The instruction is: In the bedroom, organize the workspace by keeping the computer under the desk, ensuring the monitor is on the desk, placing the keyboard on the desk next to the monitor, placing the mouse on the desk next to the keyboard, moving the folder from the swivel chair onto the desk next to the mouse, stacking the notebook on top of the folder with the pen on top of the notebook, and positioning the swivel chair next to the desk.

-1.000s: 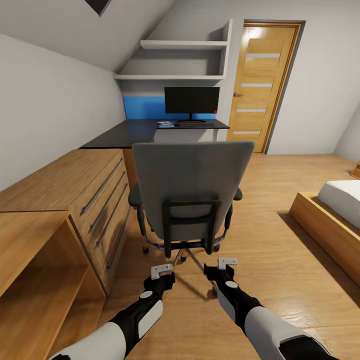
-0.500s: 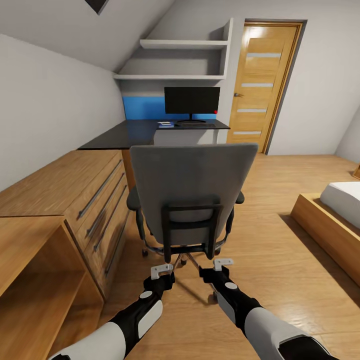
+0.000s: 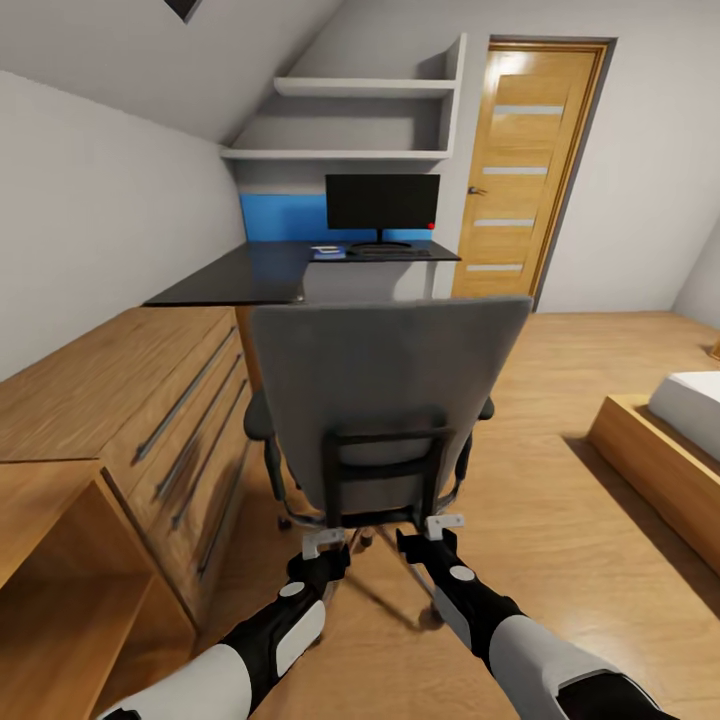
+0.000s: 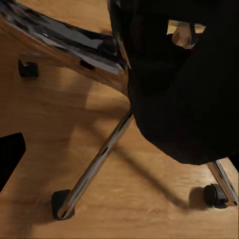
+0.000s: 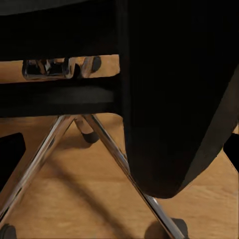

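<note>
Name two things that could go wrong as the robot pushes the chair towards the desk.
1. Both grippers, left and right, sit low behind the chair, so it may swivel or veer on its casters instead of rolling straight.
2. The drawer unit stands close on the left; the chair could catch on it.

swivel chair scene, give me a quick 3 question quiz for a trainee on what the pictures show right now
1. True or false: the swivel chair has its back turned toward the robot.
2. Which stands on the desk? A) the monitor B) a lamp C) a printer
3. Fill in: in the head view, the left tool and the right tool are low behind the chair's ____ frame.

Key
1. True. The grey back faces the camera, with the desk beyond it.
2. A. The black screen stands at the desk's far end, before the blue wall panel.
3. Black. Both tools sit by the base of the black back frame.
</note>
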Robot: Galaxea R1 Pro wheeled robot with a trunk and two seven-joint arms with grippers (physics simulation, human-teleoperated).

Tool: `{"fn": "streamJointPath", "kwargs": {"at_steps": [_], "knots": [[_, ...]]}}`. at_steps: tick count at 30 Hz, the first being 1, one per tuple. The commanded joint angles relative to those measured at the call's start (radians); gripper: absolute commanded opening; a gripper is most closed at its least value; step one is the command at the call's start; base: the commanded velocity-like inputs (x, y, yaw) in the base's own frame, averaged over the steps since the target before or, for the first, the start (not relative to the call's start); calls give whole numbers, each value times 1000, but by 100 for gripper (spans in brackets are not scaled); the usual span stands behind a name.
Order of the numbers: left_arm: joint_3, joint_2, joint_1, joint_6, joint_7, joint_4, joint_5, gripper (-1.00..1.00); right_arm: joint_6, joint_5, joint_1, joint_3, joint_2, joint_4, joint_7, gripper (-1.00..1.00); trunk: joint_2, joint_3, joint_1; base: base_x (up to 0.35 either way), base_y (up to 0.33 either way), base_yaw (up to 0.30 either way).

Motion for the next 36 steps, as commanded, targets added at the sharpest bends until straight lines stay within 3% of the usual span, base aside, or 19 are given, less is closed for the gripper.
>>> {"fn": "streamJointPath", "kwargs": {"at_steps": [1,36], "knots": [[-9,1,-1,-6,6,0,10,100,-4,-10,-1,9,0,1,-5,100,0,0,0,305,0,-143],[-7,2,-1,-7,5,0,9,100,-5,-9,-1,9,-1,2,-5,100,0,3,0,320,0,-46]]}}
